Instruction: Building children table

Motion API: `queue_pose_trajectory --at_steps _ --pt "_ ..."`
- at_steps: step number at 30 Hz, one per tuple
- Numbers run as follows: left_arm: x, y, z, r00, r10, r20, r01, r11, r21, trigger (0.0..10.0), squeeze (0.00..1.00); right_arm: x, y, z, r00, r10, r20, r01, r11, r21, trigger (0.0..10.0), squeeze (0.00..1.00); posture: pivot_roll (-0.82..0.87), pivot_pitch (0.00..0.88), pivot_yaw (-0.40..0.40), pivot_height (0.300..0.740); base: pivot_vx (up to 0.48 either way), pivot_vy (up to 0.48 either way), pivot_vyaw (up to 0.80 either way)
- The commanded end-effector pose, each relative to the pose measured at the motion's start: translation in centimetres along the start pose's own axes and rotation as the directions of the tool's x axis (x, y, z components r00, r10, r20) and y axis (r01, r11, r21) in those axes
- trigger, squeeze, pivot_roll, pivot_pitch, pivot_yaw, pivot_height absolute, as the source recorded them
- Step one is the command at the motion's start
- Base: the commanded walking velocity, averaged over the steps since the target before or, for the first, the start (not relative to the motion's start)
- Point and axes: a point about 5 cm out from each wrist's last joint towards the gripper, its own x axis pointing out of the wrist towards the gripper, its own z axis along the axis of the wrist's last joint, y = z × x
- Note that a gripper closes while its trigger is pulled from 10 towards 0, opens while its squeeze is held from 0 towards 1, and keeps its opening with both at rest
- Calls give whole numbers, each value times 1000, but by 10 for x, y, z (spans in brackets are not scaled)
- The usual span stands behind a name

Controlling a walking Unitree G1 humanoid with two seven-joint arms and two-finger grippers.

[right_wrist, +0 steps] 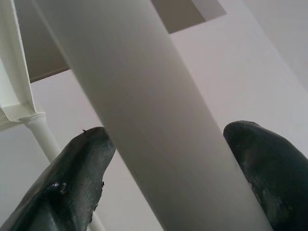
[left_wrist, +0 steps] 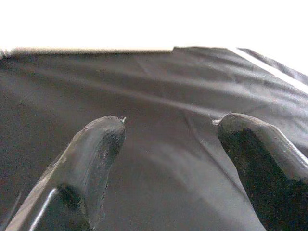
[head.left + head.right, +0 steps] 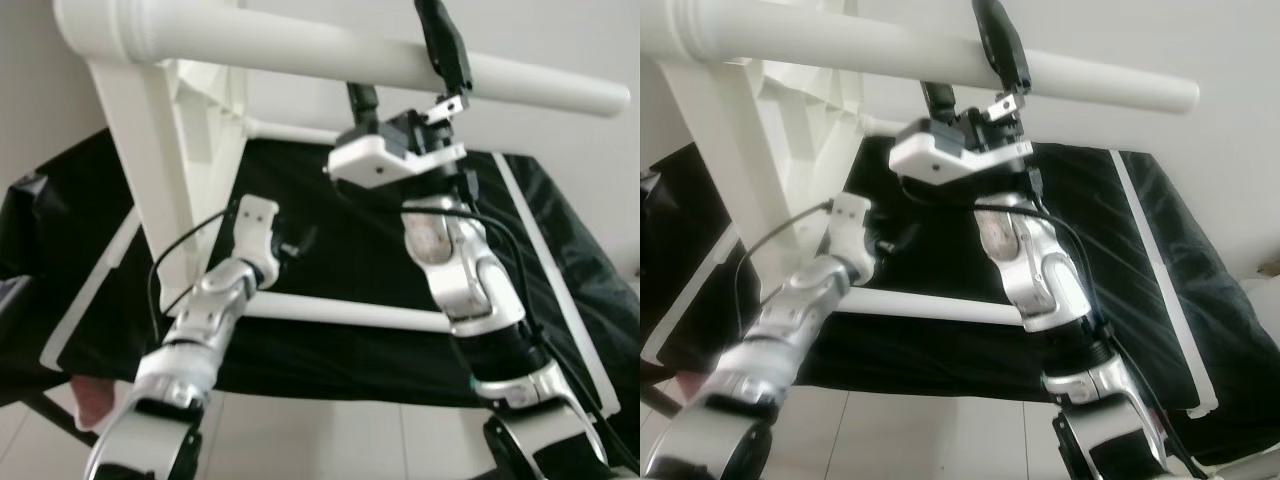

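The white children's table (image 3: 165,150) lies tipped over a black cloth (image 3: 350,265), its legs sticking out sideways. One thick white table leg (image 3: 290,45) runs across the top of the eye views. My right gripper (image 3: 405,60) is raised to it and open around it. In the right wrist view both black fingers (image 1: 82,173) stand open on either side of that leg (image 1: 159,125). A lower leg (image 3: 350,313) lies across the cloth. My left gripper (image 2: 168,122) hangs low between the legs, open, with only cloth (image 2: 159,86) beyond it.
The black cloth has white stripes (image 3: 545,250) along its edges and covers a low surface. Pale floor tiles (image 3: 330,440) lie in front of it. A light wall (image 3: 1160,40) stands behind. A thin white rail (image 3: 290,130) joins the table frame at the back.
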Motion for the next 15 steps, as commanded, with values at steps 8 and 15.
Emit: queue_pose_trajectory --at_steps 8,15 --pt "10 13 -11 986 160 -39 -161 987 -16 10000 0 16 3 -5 997 -3 -78 -4 997 -82 9373 0 3 0 -31 740 0 0 0" --pt "7 22 -22 950 302 -82 -303 953 -10 10000 0 20 -1 -9 993 18 -118 -27 997 -68 0 0 -27 0 -27 740 0 0 0"
